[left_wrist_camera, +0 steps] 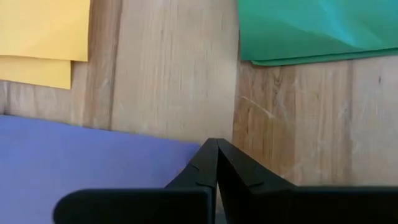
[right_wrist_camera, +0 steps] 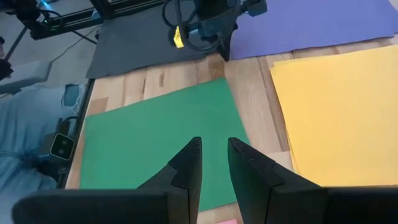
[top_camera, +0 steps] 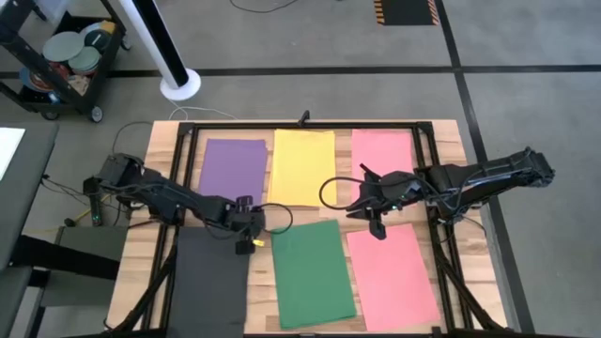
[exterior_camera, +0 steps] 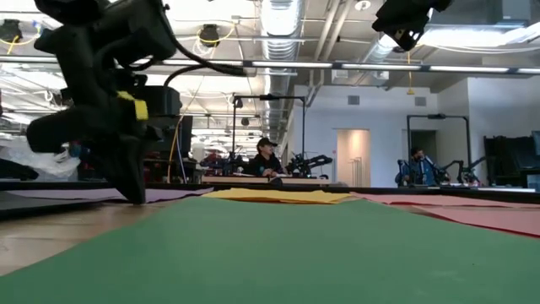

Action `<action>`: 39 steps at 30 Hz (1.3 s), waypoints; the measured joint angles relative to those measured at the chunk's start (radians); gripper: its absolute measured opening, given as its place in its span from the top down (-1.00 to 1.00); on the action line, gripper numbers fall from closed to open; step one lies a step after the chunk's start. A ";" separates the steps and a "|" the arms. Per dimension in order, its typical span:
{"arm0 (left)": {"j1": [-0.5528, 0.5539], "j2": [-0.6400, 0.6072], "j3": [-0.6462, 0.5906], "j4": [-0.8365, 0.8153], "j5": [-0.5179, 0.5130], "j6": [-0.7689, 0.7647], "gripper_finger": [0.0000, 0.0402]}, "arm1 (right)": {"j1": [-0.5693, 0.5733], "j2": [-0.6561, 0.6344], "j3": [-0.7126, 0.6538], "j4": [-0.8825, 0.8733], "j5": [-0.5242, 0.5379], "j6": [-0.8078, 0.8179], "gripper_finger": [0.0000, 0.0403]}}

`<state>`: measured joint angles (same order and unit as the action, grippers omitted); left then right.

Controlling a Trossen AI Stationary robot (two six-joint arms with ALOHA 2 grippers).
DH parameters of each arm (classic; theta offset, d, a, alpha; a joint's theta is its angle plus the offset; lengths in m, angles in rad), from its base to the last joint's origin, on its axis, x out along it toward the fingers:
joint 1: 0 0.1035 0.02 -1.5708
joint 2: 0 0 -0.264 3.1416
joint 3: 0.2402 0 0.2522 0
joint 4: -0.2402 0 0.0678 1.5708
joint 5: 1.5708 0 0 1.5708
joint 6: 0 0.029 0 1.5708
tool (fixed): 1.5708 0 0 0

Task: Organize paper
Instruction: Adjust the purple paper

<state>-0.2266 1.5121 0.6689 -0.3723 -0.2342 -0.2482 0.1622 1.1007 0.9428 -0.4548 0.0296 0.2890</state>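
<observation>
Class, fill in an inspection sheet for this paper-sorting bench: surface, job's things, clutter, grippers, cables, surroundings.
Surface: wooden table with a dark frame on it.
Job's things: purple paper, yellow paper and pink paper along the far side; black paper, green paper and a second pink sheet along the near side.
Clutter: nothing seen.
Grippers: left gripper shut, low at the purple sheet's near corner; right gripper open, empty, above the table.
Cables: black cable looping by the right arm.
Surroundings: cart on the floor; people seated in the room behind.
</observation>
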 joint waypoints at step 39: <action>0.086 -0.042 0.020 -0.119 -0.153 0.020 1.00 | 0.006 0.000 0.000 -0.004 -0.001 -0.002 0.62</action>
<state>-0.1409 1.4704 0.6892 -0.4910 -0.3877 -0.2283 0.1684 1.1007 0.9428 -0.4591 0.0284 0.2874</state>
